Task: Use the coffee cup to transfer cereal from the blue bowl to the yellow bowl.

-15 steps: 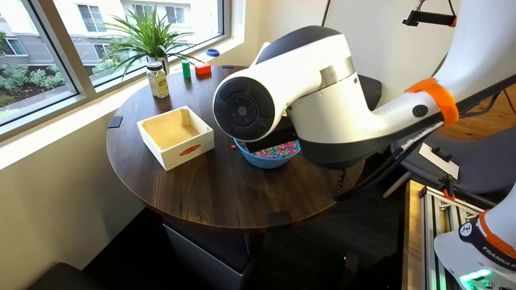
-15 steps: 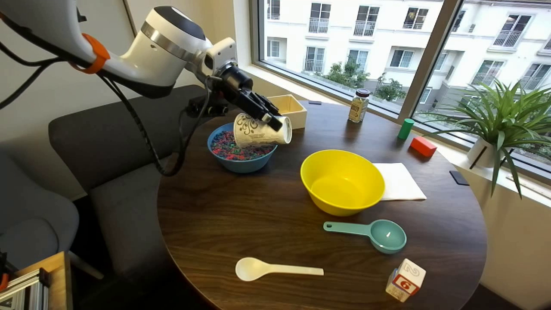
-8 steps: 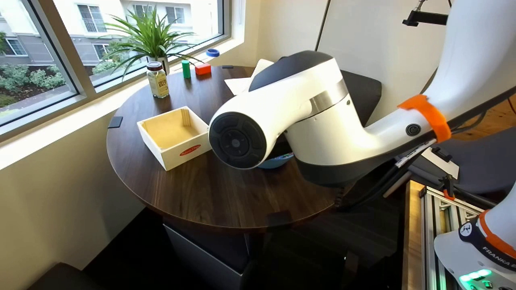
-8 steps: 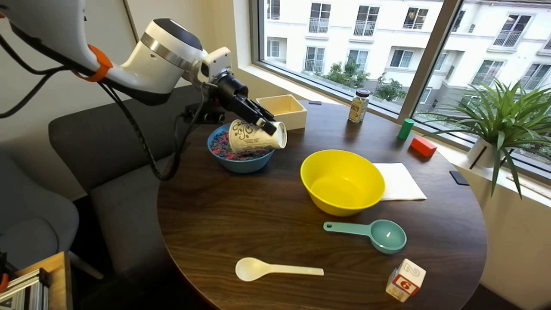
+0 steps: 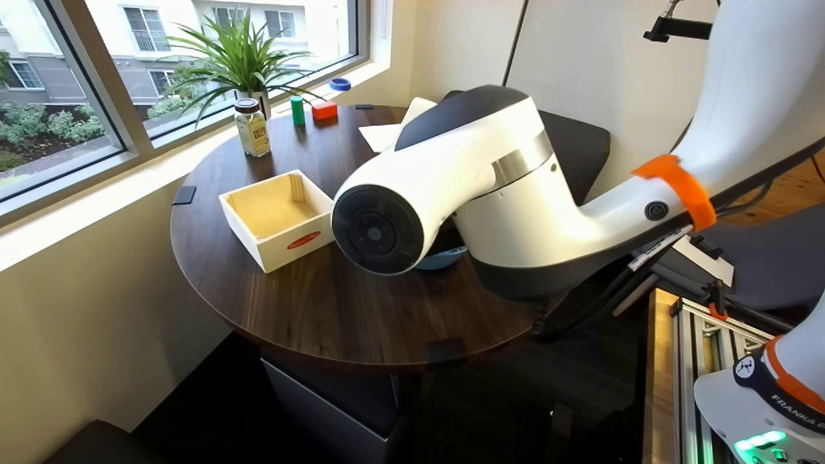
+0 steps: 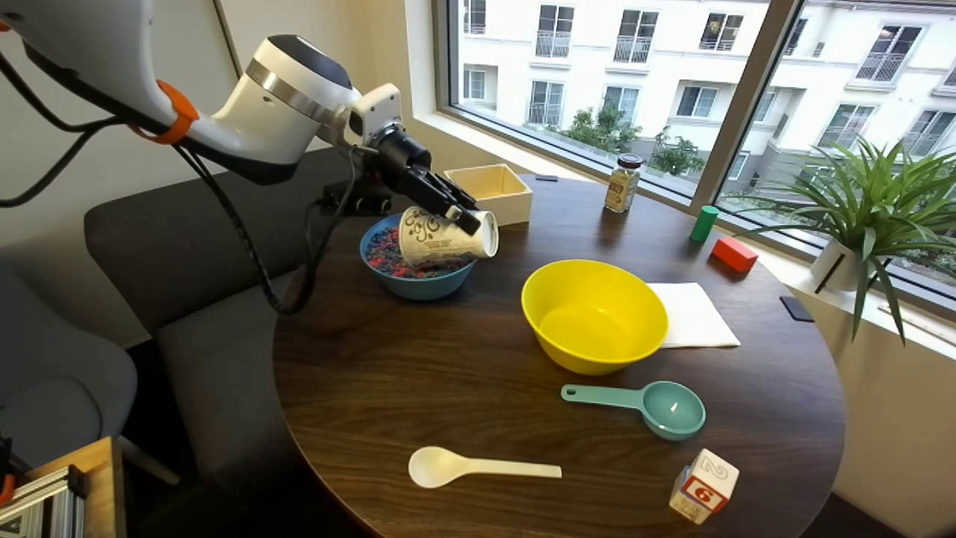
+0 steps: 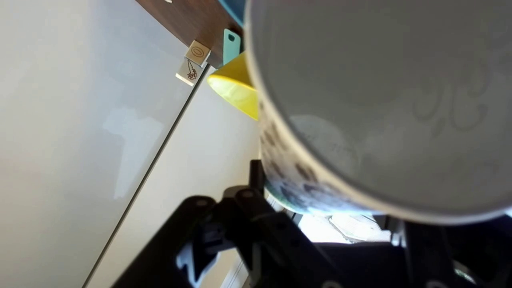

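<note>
The hand [image 6: 464,213] is pinching the cup [image 6: 439,242] from both sides. In an exterior view the cup is held on its side over the blue bowl [image 6: 426,290], and its bottom end pokes out past the rim. The cup is white with dark curls on it. The wrist view looks right into its mouth — the inside is pale grey. In the blue bowl there is a heap of cereal [image 6: 382,258] — small bits of pink, red and dark. I can't tell if the cup touches it.

The yellow bowl [image 6: 590,360] sits on the table [image 6: 358,373], near the blue bowl but not touching it. A white sheet [image 6: 696,317] shows from behind the yellow bowl. There is a teal scoop [image 6: 666,411], a white spoon [image 6: 485,467], and a block [image 6: 706,482] with a red 6.

Both exterior views show a wood box [image 6: 514,210] near the blue bowl, and a jar [image 6: 621,187], a green peg [image 6: 703,224], a red brick [image 6: 734,255] and a plant [image 6: 870,220] by the window [image 6: 747,104]. In an exterior view the white arm [image 5: 515,212] hides most of the blue bowl.
</note>
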`<state>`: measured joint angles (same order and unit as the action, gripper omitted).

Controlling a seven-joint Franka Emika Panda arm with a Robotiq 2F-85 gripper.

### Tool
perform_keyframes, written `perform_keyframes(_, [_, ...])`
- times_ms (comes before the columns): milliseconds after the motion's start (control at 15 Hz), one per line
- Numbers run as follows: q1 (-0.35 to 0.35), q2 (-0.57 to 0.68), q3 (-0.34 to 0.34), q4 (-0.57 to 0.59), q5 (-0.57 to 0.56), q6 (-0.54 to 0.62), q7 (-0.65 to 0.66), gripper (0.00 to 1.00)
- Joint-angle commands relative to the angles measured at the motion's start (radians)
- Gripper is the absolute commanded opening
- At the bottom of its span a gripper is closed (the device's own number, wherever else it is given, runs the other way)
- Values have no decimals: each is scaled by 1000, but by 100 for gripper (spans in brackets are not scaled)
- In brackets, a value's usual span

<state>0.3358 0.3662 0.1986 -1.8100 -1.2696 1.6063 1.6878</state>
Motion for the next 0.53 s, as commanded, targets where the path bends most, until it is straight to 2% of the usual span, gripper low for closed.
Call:
perform_keyframes(0, [0,26,17,22,5,16,39,36])
perform_keyframes(467, [-3,48,34,44,26,40,49,36])
